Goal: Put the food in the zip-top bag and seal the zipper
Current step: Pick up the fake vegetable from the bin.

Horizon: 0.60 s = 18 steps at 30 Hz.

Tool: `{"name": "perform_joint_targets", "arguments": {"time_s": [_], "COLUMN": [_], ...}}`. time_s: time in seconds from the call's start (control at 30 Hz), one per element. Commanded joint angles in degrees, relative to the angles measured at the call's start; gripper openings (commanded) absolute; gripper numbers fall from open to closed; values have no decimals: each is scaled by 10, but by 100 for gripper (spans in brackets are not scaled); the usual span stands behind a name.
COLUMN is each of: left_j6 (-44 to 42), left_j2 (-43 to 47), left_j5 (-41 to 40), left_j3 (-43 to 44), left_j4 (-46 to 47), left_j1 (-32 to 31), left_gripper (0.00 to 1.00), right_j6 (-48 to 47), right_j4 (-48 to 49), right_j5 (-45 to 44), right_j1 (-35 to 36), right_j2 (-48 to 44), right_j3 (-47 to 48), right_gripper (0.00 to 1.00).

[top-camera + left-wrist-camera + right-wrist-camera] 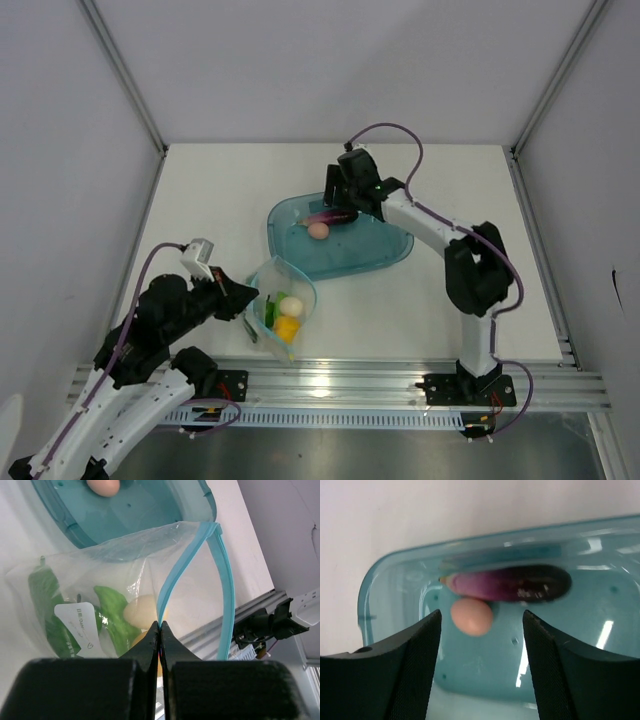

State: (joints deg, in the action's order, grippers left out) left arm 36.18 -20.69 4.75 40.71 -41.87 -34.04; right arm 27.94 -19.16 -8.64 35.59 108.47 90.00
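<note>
The zip-top bag [284,298] stands open at the near middle of the table. My left gripper [160,626] is shut on its teal zipper [172,580] and holds one mouth edge up; the other zipper edge [226,585] bows away. Inside the bag lie a cream egg [139,611], an orange-yellow ball [286,328], a bright green chunk [114,614] and a dark green vegetable [42,591]. My right gripper [481,614] is open above the teal tray [485,670]. A pink egg [471,615] and a purple eggplant [510,584] lie in the tray below its fingers.
The teal tray [372,250] sits at mid-table just behind the bag. The aluminium rail [340,385] runs along the near edge. Grey walls enclose the table on three sides.
</note>
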Motion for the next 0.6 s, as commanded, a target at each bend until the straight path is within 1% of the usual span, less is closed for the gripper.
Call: {"name": "perform_joint_targets", "arguments": {"time_s": [0.0,0.03,0.07,0.17,0.27,0.4,0.57], "left_j6": [12,12,13,15,16,16,12], "left_j2": [9,10,10,12,7,-6,-11], "left_j5": [-41,-44,-64,-76,-77,-76,-72], "left_j3": [28,32,33,32,29,26,24], "left_j4": [-17,-21,-23,-25,-23,-20,-13], "left_j1": [3,3,3,3,4,3,3], "left_gripper": [1,1,1,1,1,1,1], "right_j6": [29,30,32,29,33,44,35], "right_j4": [4,-6,-9,7,12,40,39], "right_j5": [38,45,52,64,50,32,15], "right_j1": [-1,-1,-1,0,1,11,29], "right_j2": [77,96,129,159,163,154,158], "right_j3": [95,111,123,130,120,77,70], "right_gripper": [67,66,65,63,64,64,63]}}
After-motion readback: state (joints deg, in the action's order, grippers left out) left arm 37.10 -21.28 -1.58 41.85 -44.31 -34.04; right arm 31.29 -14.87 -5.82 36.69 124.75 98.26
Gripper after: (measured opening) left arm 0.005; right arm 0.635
